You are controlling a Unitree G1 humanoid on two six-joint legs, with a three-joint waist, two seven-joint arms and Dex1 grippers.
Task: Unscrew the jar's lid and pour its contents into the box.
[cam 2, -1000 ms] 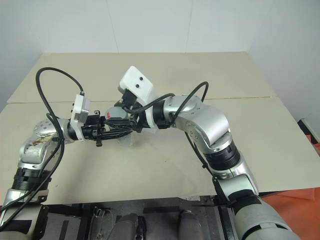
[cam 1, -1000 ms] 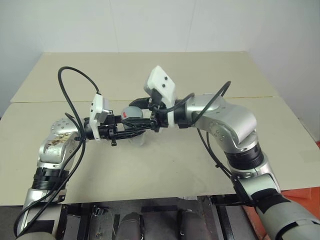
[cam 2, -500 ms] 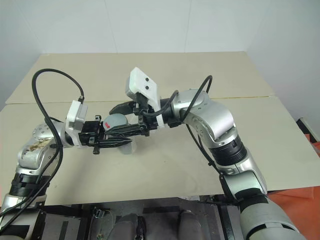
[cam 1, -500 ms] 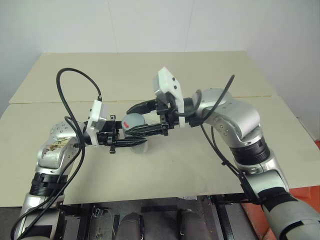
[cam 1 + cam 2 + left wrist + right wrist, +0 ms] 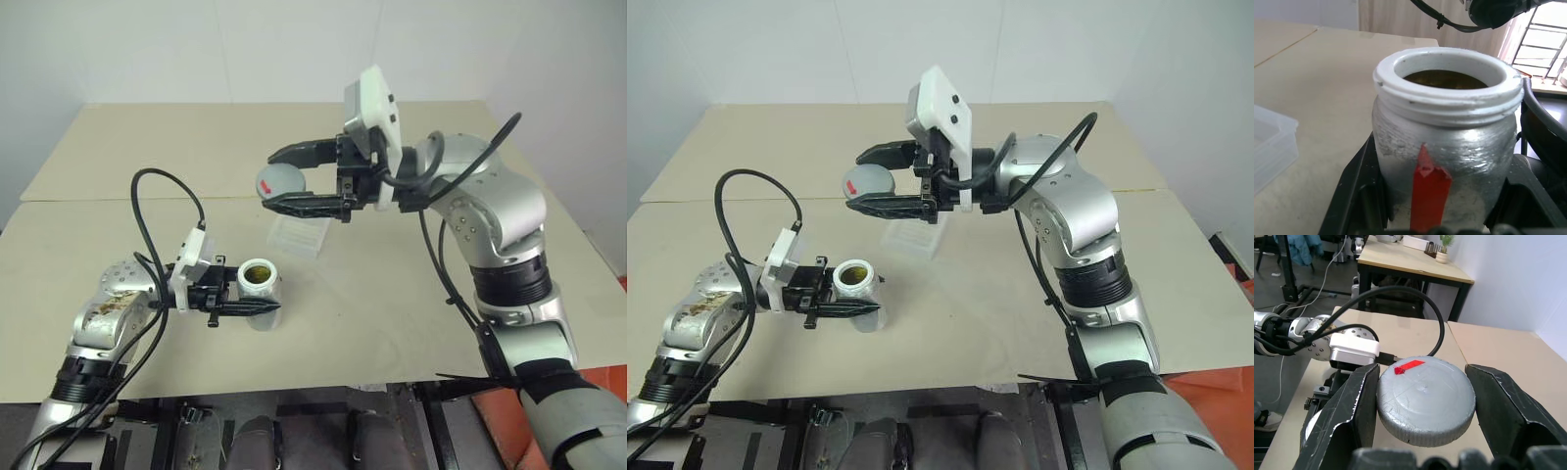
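Observation:
My left gripper [image 5: 263, 302] is shut on the jar [image 5: 259, 290] and holds it upright just above the table, near the front left. The jar's white mouth is uncovered, and yellowish-brown contents [image 5: 1444, 79] show inside. A red strip runs down the jar's [image 5: 1442, 147] side. My right gripper [image 5: 272, 181] is shut on the grey lid [image 5: 284, 182] and holds it high, up and to the right of the jar. The lid [image 5: 1425, 399] carries a small red mark. The clear box [image 5: 299, 235] lies on the table below the lid, just behind the jar.
The beige table [image 5: 392, 323] is made of two tops with a seam [image 5: 98, 199] running across behind the box. Black cables [image 5: 157, 186] loop off both wrists. The front edge [image 5: 323, 384] lies close below the jar.
The right gripper has come away from the jar with the lid and risen to the right. The left gripper has sunk and drawn back with the jar, whose mouth now stands uncovered.

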